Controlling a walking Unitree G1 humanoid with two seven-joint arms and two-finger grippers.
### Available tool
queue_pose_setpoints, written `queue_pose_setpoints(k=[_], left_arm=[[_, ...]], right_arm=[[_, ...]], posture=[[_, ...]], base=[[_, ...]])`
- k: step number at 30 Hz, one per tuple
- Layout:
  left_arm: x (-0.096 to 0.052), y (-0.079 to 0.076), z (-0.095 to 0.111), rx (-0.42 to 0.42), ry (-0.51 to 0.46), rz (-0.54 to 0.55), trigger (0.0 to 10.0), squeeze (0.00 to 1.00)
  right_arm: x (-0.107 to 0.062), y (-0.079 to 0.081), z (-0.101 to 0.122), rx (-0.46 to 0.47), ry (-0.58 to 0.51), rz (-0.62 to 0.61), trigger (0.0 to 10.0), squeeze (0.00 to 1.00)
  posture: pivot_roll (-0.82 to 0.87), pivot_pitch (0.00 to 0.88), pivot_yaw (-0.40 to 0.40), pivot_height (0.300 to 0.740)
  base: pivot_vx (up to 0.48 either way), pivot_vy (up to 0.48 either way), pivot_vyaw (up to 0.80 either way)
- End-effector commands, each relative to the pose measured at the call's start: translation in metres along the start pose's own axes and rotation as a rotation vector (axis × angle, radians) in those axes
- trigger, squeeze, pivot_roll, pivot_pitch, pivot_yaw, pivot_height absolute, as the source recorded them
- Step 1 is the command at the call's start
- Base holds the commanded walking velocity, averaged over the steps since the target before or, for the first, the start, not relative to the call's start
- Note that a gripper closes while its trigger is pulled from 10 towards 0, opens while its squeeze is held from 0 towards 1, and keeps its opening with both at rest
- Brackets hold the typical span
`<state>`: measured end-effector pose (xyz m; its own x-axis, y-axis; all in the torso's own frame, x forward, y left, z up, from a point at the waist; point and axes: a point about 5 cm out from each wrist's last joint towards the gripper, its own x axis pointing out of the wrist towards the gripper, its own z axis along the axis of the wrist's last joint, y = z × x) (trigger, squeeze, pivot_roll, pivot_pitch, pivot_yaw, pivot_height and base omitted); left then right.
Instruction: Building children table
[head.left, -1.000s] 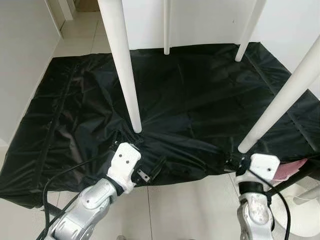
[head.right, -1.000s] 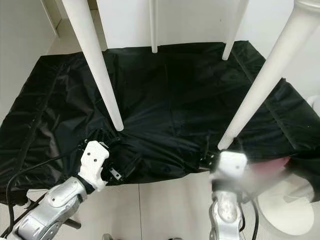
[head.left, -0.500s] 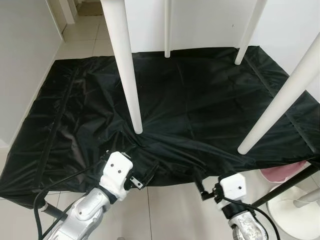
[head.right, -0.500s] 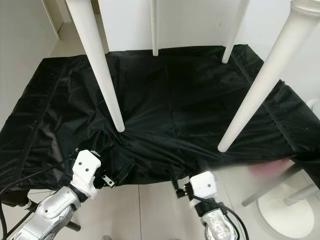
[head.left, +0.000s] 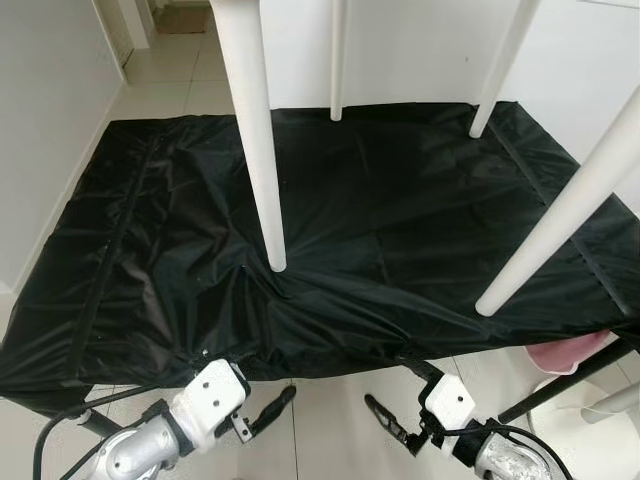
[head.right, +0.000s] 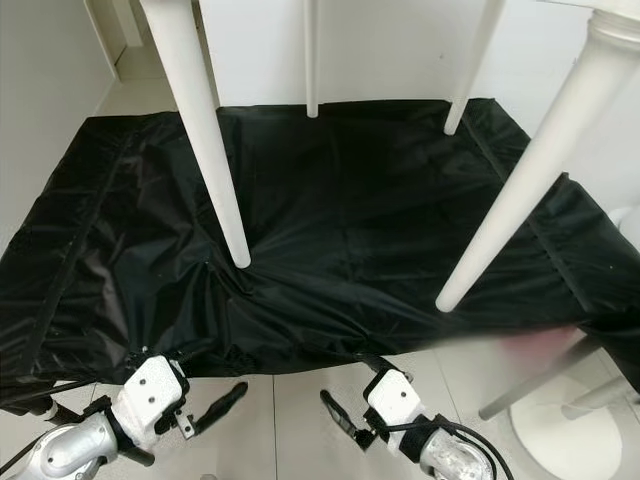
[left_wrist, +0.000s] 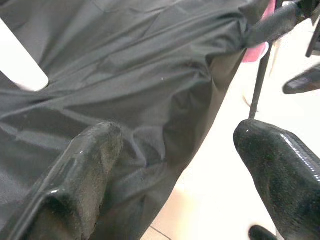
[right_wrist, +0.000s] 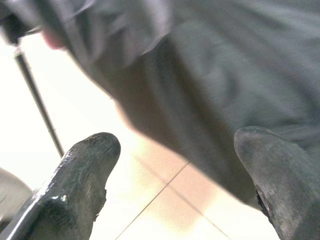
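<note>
A white children's table (head.left: 270, 130) stands on four tapered legs on a black plastic sheet (head.left: 380, 220) spread over a raised work table, its near left leg (head.left: 255, 150) and near right leg (head.left: 560, 220) closest. The left gripper (head.left: 262, 415) and the right gripper (head.left: 395, 410) hover at about the height of the work table's top just past the sheet's near edge. Both have their fingers spread wide and hold nothing.

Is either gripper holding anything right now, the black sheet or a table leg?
Nothing is held. The left gripper and right gripper are both open over the tile floor, just off the black sheet.
</note>
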<state>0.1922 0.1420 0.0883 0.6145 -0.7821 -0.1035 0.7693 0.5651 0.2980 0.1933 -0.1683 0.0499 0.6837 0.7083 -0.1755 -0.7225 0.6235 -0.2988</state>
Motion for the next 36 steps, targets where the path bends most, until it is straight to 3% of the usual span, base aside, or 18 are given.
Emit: queue_pose_setpoints(k=[1, 8, 10, 11, 12, 16, 18, 21, 24, 29, 36], left_arm=[[-0.007, -0.007, -0.007, 0.019, 0.034, -0.112, 10.0, 0.0], [-0.019, -0.013, -0.024, 0.019, 0.096, -0.158, 10.0, 0.0], [-0.028, -0.021, -0.043, 0.019, 0.174, -0.189, 10.0, 0.0], [-0.028, -0.021, -0.043, 0.019, 0.174, -0.189, 10.0, 0.0], [-0.035, -0.028, -0.062, -0.001, 0.25, -0.198, 10.0, 0.0], [-0.037, -0.03, -0.068, -0.012, 0.275, -0.196, 10.0, 0.0], [-0.04, -0.033, -0.085, -0.07, 0.336, -0.163, 10.0, 0.0], [-0.042, -0.033, -0.094, -0.109, 0.371, -0.132, 10.0, 0.0], [-0.047, -0.031, -0.121, -0.293, 0.472, 0.019, 10.0, 0.0], [-0.047, -0.03, -0.129, -0.338, 0.495, 0.078, 10.0, 0.0], [-0.04, -0.034, -0.149, -0.428, 0.608, 0.203, 10.0, 0.0]], right_arm=[[-0.004, 0.006, -0.009, -0.007, 0.04, 0.058, 10.0, 0.0], [-0.01, 0.009, -0.027, -0.012, 0.116, 0.13, 10.0, 0.0], [-0.013, 0.01, -0.043, 0.012, 0.181, 0.128, 10.0, 0.0], [-0.013, 0.01, -0.043, 0.012, 0.181, 0.128, 10.0, 0.0], [-0.016, 0.012, -0.061, 0.062, 0.269, 0.101, 10.0, 0.0], [-0.017, 0.013, -0.068, 0.087, 0.304, 0.088, 10.0, 0.0], [-0.021, 0.019, -0.087, 0.169, 0.409, 0.051, 10.0, 0.0], [-0.024, 0.022, -0.095, 0.204, 0.458, 0.028, 10.0, 0.0], [-0.027, 0.029, -0.114, 0.327, 0.588, -0.087, 10.0, 0.0], [-0.026, 0.031, -0.118, 0.362, 0.607, -0.133, 10.0, 0.0], [-0.033, 0.035, -0.131, 0.403, 0.741, -0.261, 10.0, 0.0]], posture=[[0.03, 0.096, 0.009, 0.74], [0.04, 0.098, 0.007, 0.74], [0.03, 0.092, 0.006, 0.74], [0.03, 0.092, 0.006, 0.74], [0.03, 0.09, 0.008, 0.74], [0.03, 0.09, 0.008, 0.74], [0.03, 0.087, 0.009, 0.74], [0.03, 0.084, 0.012, 0.74], [0.04, 0.073, 0.022, 0.74], [0.04, 0.073, 0.022, 0.74], [0.03, 0.071, 0.026, 0.74]], base=[[0.0, 0.0, 0.0], [0.0, 0.0, 0.0], [0.0, 0.0, 0.0], [0.0, 0.0, 0.0], [0.0, 0.0, 0.0], [0.0, 0.0, 0.0], [0.0, 0.0, 0.0], [0.0, 0.0, 0.0], [0.0, 0.0, 0.0], [0.0, 0.0, 0.0], [0.0, 0.0, 0.0]])
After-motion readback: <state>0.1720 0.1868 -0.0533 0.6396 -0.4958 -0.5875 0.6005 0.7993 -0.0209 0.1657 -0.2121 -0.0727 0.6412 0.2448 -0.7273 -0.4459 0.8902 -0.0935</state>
